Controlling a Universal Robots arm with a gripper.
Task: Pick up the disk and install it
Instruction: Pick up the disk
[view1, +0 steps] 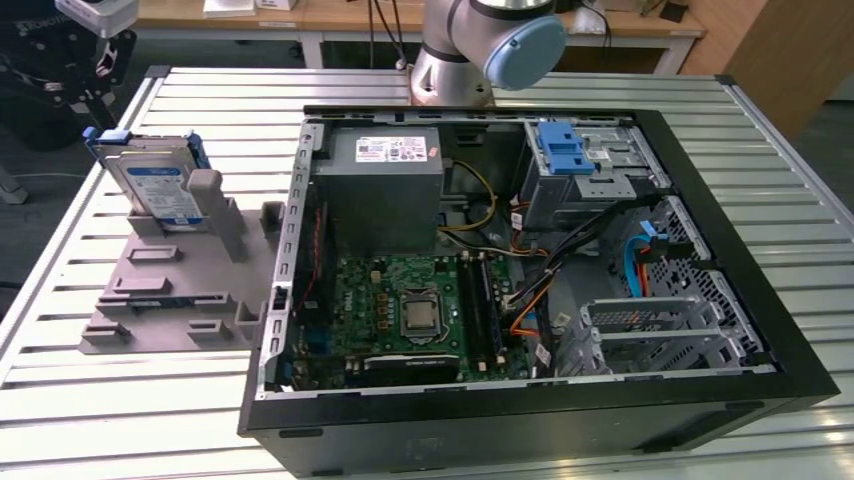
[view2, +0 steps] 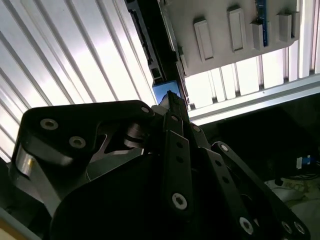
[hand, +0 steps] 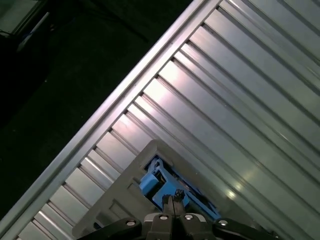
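Observation:
The disk (view1: 158, 190), silver-grey with a blue-and-white label in a blue carrier, stands on edge in a grey holder (view1: 174, 290) on the table at the exterior view's left. My black gripper (view1: 67, 95) hangs beyond and outward of it, near the table's corner, apart from the disk. In the first wrist view my fingertips (hand: 172, 202) are closed together, with the blue carrier (hand: 155, 182) and the holder's rim (hand: 120, 195) just past them. In the second wrist view the gripper (view2: 172, 100) tapers to a shut tip beside a patch of blue carrier (view2: 164, 91).
An open computer case (view1: 747, 250) lies on the slatted metal table (view1: 107, 420), with a grey power supply (view1: 380, 190), a motherboard (view1: 414, 310) and a drive bay with a blue latch (view1: 567, 150). The arm's base (view1: 467, 50) stands behind the case. The table edge (hand: 115, 100) runs close by.

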